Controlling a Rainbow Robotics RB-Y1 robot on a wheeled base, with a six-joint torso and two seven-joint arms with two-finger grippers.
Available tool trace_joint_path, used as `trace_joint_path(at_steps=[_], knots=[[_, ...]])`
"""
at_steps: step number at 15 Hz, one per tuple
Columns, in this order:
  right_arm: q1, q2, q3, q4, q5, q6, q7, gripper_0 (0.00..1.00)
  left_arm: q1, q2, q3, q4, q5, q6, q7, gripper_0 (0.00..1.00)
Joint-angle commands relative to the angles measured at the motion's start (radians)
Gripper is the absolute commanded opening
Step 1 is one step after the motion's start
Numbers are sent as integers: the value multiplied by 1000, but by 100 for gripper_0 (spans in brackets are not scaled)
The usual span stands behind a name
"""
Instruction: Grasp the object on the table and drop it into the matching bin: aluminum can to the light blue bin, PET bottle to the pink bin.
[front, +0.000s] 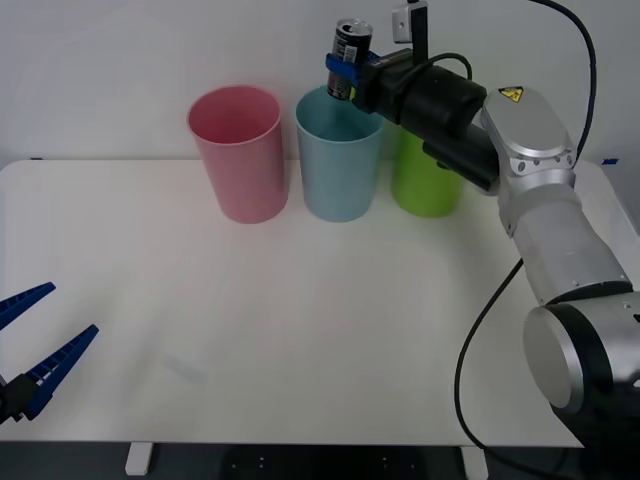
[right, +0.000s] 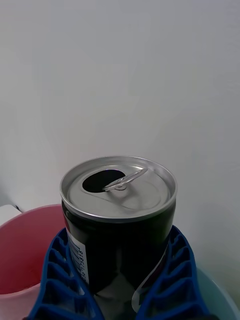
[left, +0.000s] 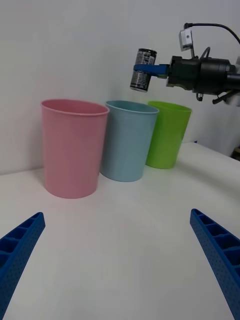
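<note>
R hand (front: 343, 76) up at 12 o'clock of the front view, above the bin row, clear of the tabletop (front: 300, 330). Blue ribbed fingers (right: 60, 280) pinched on the aluminum can (front: 350, 58), one each side of the lower body, both pads touching. Can upright w/ slight tilt, silver top up, pull tab raised, mouth open. Dark sides, some white print.

Can hangs in air over the light blue bin (front: 340, 160), abt above the rim's far edge; not touching the bin. From the L wrist cam the can (left: 143, 70) sits above the blue bin (left: 127, 142), but exact line-up over the mouth: can't tell.

Bins in a row at the tabletop's far side: pink bin (front: 238, 150) at 11 o'clock, blue mid, green at 1 o'clock, partly behind R arm. Pink and blue just beside each other.

L hand (front: 35, 345) low at 8 o'clock, near tabletop's edge, fingers spread wide, holding nothing.
</note>
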Motion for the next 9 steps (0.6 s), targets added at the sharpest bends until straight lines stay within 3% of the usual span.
trace_joint_path(at_steps=[1,3,4,5,6,9], knots=[[-1,1,2,-1,0,1,11,0,0,0,0,0,0,0,0,100],[1,1,2,-1,0,1,16,0,0,0,0,0,0,0,0,100],[-1,1,2,-1,0,1,19,22,0,0,0,0,0,0,0,100],[-1,1,0,-1,0,1,22,70,0,0,0,0,0,0,0,100],[1,1,0,-1,0,1,26,100,0,0,0,0,0,0,0,100],[1,1,0,-1,0,-3,35,100,0,0,0,0,0,0,0,100]])
